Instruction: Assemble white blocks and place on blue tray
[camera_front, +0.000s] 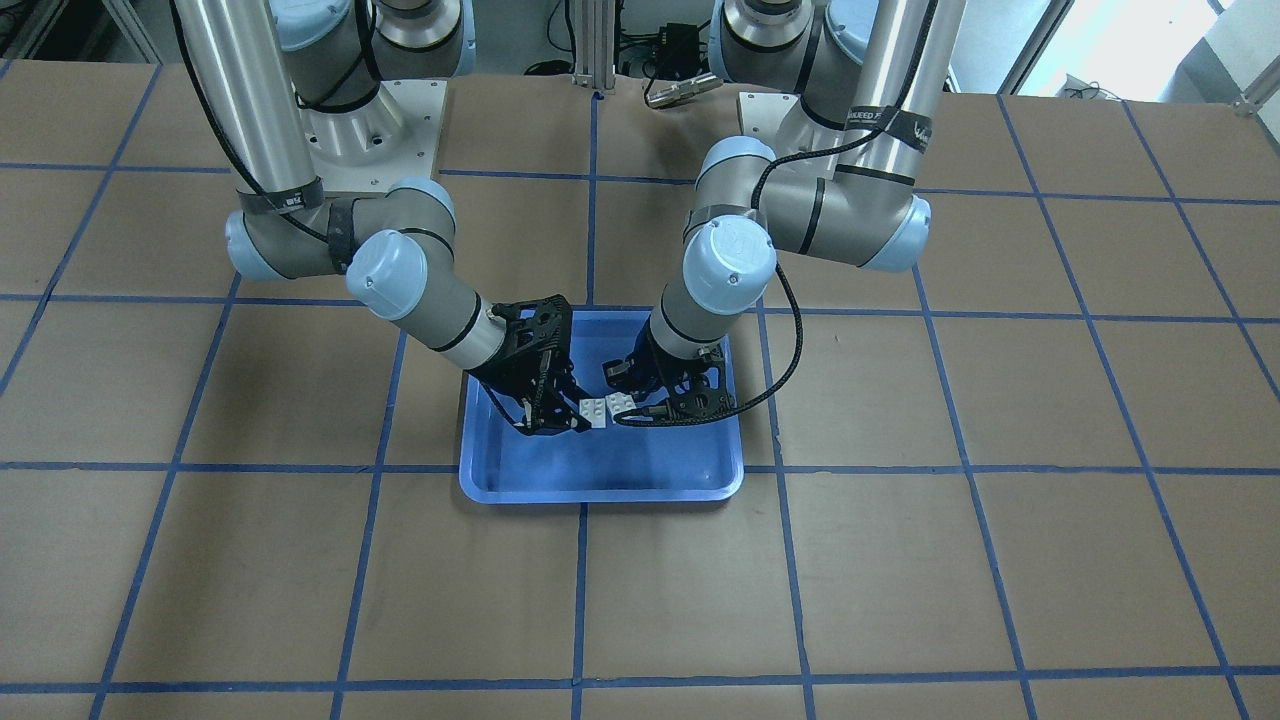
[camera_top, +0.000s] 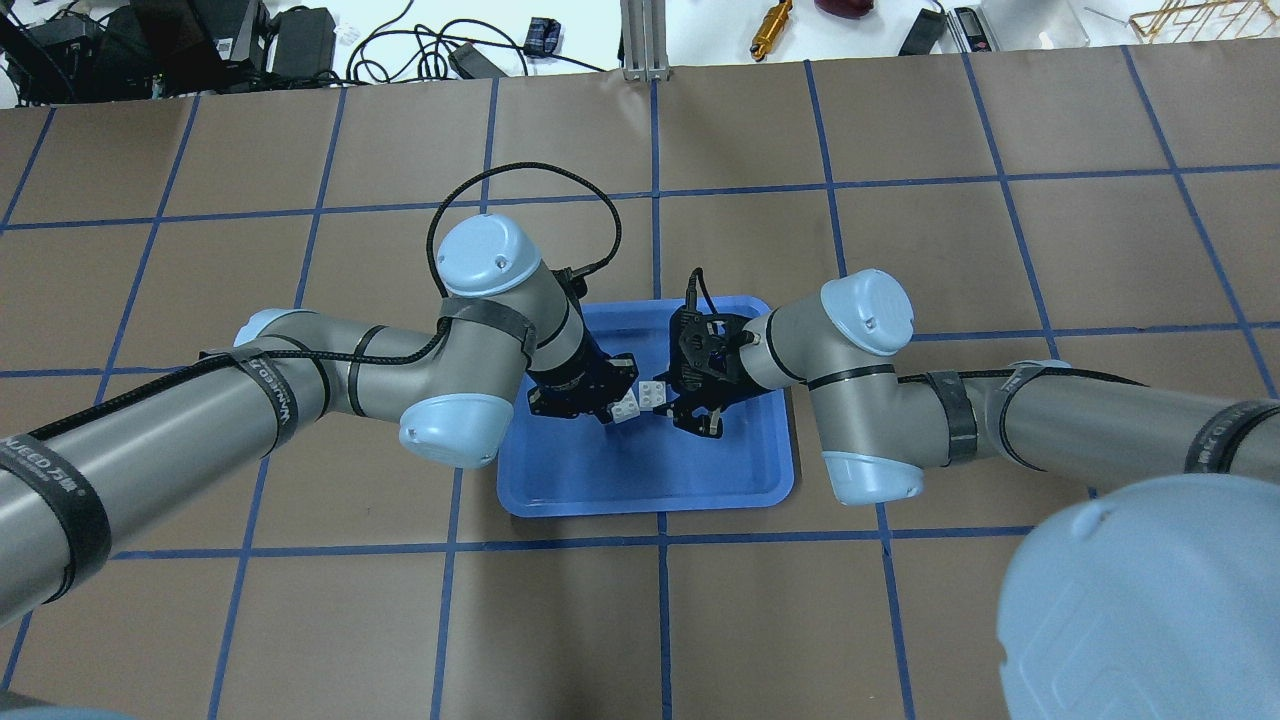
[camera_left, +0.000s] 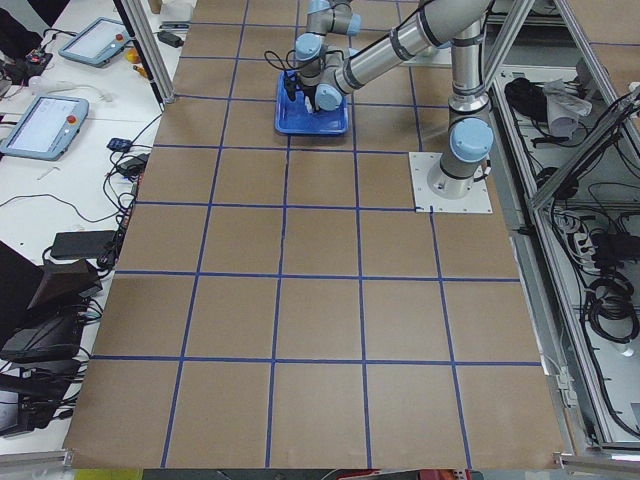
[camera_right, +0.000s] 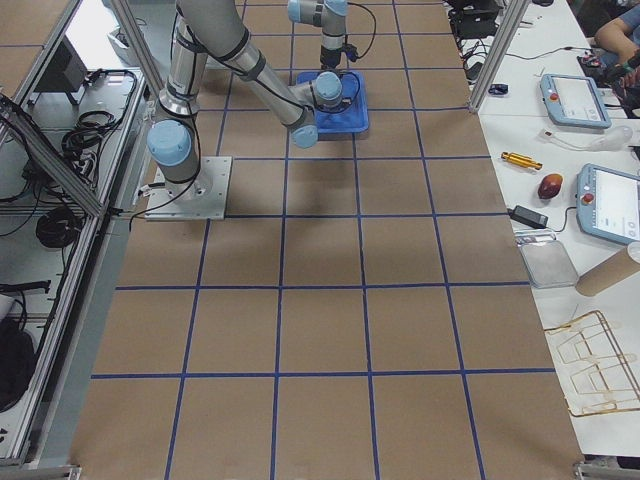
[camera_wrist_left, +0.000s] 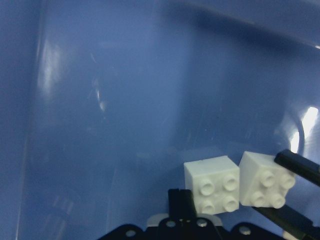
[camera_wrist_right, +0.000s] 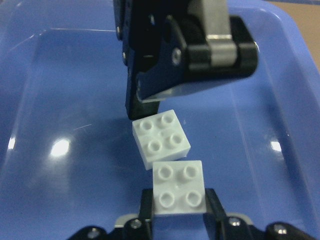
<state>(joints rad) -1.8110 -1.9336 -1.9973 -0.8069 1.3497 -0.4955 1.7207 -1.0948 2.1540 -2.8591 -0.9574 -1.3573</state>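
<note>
The blue tray (camera_front: 600, 493) lies at the table's middle, also in the overhead view (camera_top: 640, 503). Both grippers hang just over its floor, tip to tip. My left gripper (camera_front: 634, 405) is shut, empty, beside one white block (camera_front: 621, 403), studs facing out. My right gripper (camera_front: 572, 415) is shut on the other white block (camera_front: 592, 412). In the right wrist view my own block (camera_wrist_right: 179, 186) sits below the other block (camera_wrist_right: 161, 138), corner to edge. In the left wrist view the two blocks (camera_wrist_left: 212, 185) (camera_wrist_left: 265, 185) are side by side. I cannot tell whether they touch.
Brown table with a blue tape grid (camera_front: 580, 600) all round the tray. The two arm bases (camera_front: 370, 130) stand at the robot's side. Cables, tools and teach pendants (camera_right: 575, 100) lie on benches beyond the table's edges.
</note>
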